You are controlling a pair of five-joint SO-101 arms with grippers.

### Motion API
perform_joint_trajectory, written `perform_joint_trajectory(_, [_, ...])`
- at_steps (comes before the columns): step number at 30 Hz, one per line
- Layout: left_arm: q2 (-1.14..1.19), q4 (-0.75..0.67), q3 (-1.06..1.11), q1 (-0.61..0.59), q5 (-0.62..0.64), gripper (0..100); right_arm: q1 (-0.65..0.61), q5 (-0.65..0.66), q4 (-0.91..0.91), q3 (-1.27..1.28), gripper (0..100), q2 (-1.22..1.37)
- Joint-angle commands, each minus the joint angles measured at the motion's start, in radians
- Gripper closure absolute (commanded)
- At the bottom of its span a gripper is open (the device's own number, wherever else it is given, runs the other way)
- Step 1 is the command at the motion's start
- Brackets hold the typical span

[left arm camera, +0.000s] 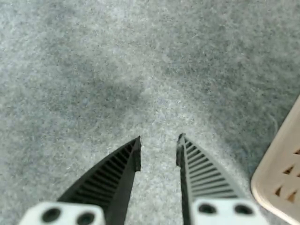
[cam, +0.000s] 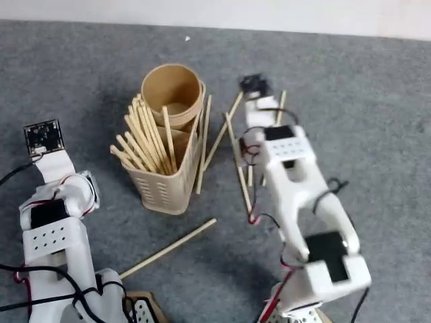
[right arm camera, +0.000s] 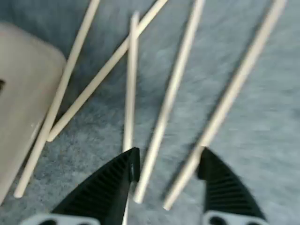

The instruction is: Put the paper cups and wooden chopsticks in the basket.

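A beige slotted basket (cam: 163, 185) stands mid-carpet with stacked brown paper cups (cam: 172, 91) and several wooden chopsticks (cam: 145, 140) inside. One chopstick (cam: 203, 141) leans on its right side. Loose chopsticks (cam: 237, 161) lie between the basket and the right arm (cam: 289, 161), and another chopstick (cam: 168, 247) lies in front. My right gripper (right arm camera: 168, 153) is open just above the carpet, with the near ends of two chopsticks (right arm camera: 171, 93) between its fingers. My left gripper (left arm camera: 159, 140) is open over bare carpet left of the basket (left arm camera: 281, 178).
Grey carpet covers the whole work surface. The left arm (cam: 57, 208) stands at the lower left, its base close to the front chopstick. In the right wrist view the basket wall (right arm camera: 23, 103) sits close beside the outermost chopstick (right arm camera: 61, 93).
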Motion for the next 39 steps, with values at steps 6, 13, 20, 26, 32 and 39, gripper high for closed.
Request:
perform_joint_trajectory(6, [-0.008, -0.014, -0.005, 0.013, 0.005, 84, -0.022, 0.061, -0.073, -0.005, 69.0, 0.186])
perform_joint_trajectory(13, [-0.008, -0.014, -0.005, 0.013, 0.005, 84, -0.036, 0.058, -0.082, -0.005, 69.0, 0.162])
perform_joint_trajectory(20, [-0.008, -0.014, -0.005, 0.013, 0.005, 84, -0.077, 0.054, -0.004, 0.013, 69.0, -0.076])
perform_joint_trajectory(26, [-0.008, -0.014, -0.005, 0.016, 0.005, 84, -0.168, 0.055, -0.051, 0.128, 69.0, -0.074])
perform_joint_trajectory(32, [-0.008, -0.011, -0.005, 0.015, 0.005, 84, -0.116, 0.064, -0.096, 0.12, 69.0, 0.064])
perform_joint_trajectory(39, [-0.008, -0.009, -0.005, 0.015, 0.005, 84, -0.021, 0.109, -0.093, -0.084, 70.4, 0.3])
